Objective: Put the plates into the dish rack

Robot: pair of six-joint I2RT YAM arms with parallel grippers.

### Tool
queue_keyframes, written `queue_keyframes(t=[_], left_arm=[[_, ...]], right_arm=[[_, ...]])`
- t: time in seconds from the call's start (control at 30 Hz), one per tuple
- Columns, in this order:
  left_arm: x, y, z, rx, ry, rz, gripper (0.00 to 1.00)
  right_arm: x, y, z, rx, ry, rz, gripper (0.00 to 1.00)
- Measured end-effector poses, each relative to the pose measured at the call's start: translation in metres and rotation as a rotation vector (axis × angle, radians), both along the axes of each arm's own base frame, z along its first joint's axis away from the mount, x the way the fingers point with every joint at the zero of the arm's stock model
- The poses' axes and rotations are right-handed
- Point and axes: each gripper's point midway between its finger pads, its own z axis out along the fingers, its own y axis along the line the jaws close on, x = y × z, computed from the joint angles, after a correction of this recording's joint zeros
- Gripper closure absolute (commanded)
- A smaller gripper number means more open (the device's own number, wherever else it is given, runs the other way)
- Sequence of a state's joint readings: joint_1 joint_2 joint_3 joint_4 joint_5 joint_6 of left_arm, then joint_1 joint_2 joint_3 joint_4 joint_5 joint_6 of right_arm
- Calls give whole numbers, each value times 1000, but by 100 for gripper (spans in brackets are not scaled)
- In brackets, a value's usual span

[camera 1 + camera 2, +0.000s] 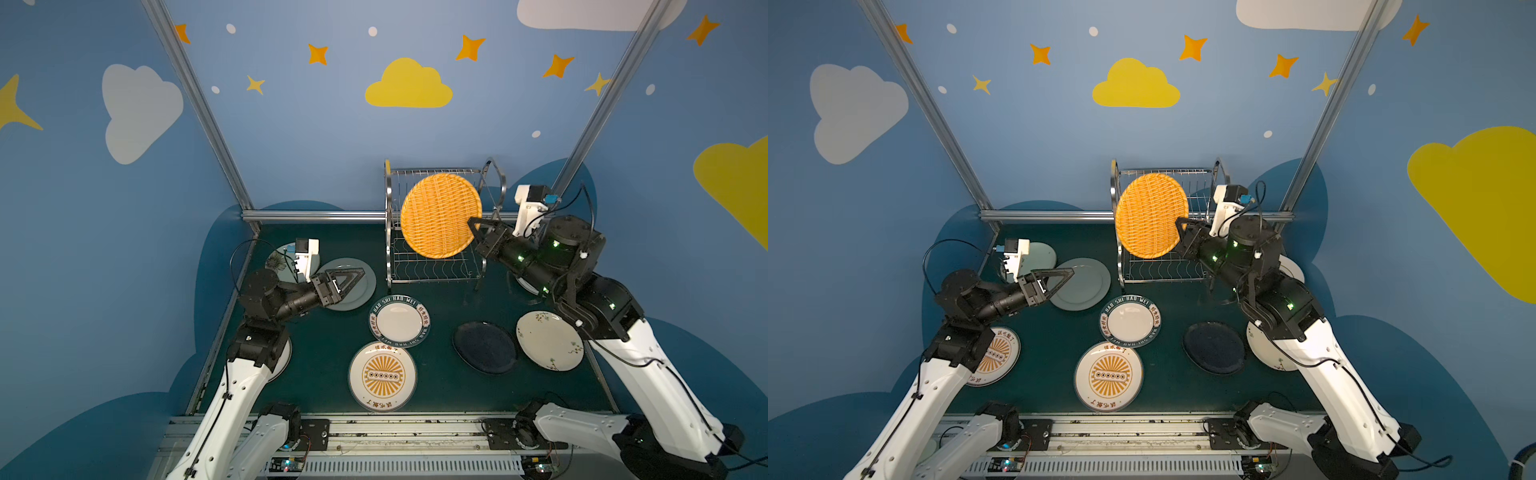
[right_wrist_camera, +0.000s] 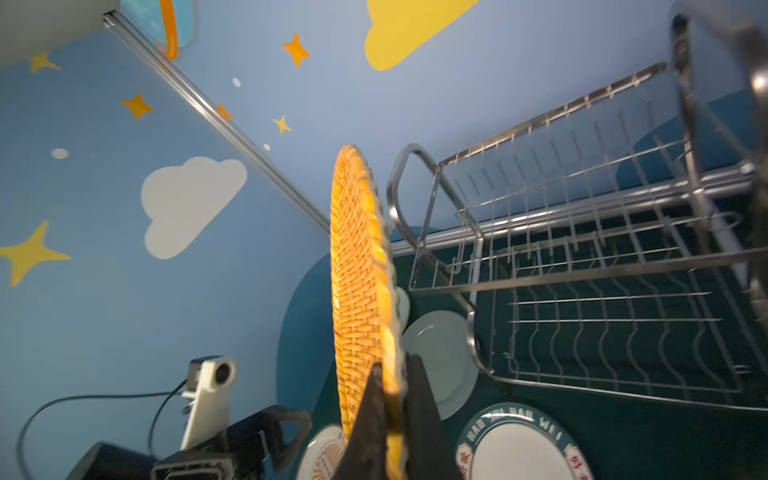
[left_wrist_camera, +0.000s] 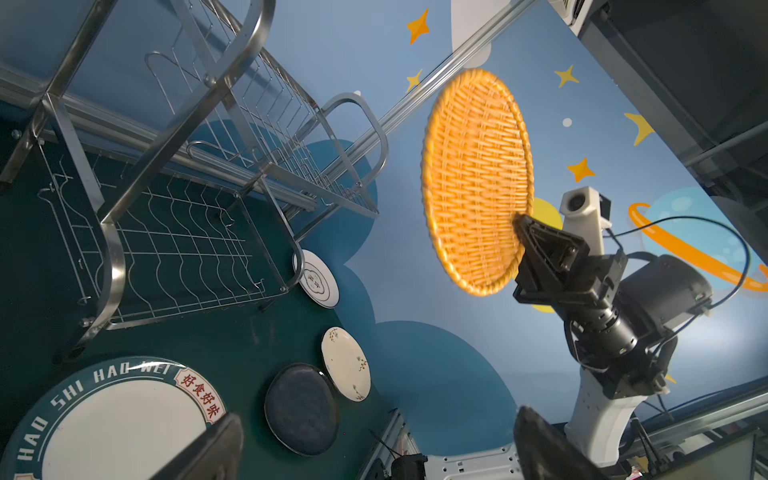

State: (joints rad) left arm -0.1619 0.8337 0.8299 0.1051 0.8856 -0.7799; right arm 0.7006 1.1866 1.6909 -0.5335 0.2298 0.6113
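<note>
Jaws of the right gripper [image 1: 473, 226] are pinched tight on the rim of the orange woven plate [image 1: 440, 216]. It hangs on its edge in the air, in front of the dish rack [image 1: 388, 249] by the tabletop's back edge. On the left gripper [image 1: 358, 275] the jaws are wide apart and hold nothing, above the grey-green plate [image 1: 357, 297]. No plate sits in the rack yet. The job looks near its start, with many plates lying flat.

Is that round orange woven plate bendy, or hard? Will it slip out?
Probably stiff: the round orange woven plate looks flat though the right gripper pinches only its rim. Its bumpy weave likely helps the grip. Pinched at one edge, it might swivel.
</note>
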Motion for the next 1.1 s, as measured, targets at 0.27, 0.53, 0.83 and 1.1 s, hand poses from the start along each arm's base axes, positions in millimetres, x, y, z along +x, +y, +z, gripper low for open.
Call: queue_keyframes(t=[0.27, 0.53, 0.83, 1.1], left_arm=[[2, 1, -1, 23, -29, 15, 0], [1, 1, -2, 32, -39, 9, 0], [3, 0, -5, 35, -29, 1, 0], [4, -1, -7, 36, -24, 1, 0]], right_arm=[[58, -33, 29, -265, -105, -272, 100], [113, -50, 15, -498, -101, -380, 100], [157, -70, -24, -667, -30, -442, 100], [178, -86, -38, -703, -5, -467, 100]])
